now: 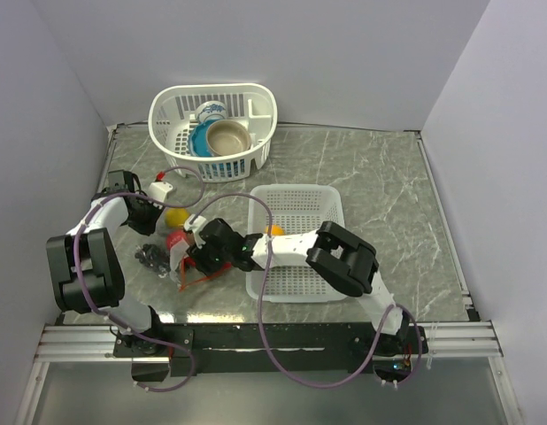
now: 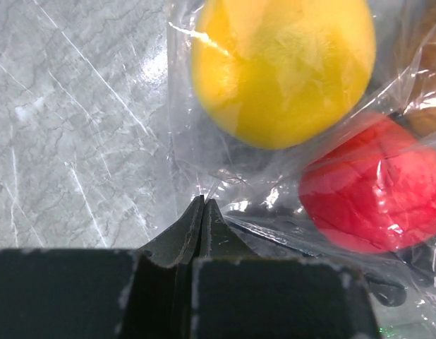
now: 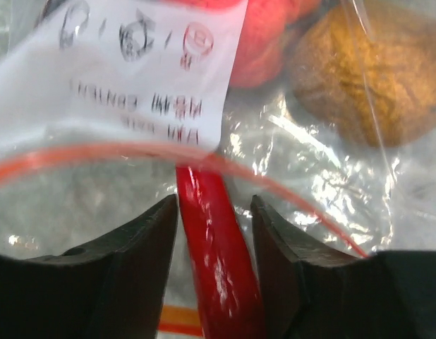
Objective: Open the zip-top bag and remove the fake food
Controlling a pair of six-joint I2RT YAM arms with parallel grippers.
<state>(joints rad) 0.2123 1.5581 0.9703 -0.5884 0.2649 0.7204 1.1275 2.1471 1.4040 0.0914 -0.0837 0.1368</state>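
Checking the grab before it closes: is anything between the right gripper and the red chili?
Nothing visible does. The red chili sits right between the right gripper's fingers, poking out across the bag's orange zip strip. Whether clear film covers it, I cannot tell.

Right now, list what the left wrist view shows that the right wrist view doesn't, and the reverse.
Left wrist only: the yellow fruit, bare marble table, and the left jaws shut on an edge of the zip-top bag. Right wrist only: the red chili between the open right jaws, the orange-red zip strip, a white printed label and a brown bumpy item. Both: the clear bag and a red fruit inside it.
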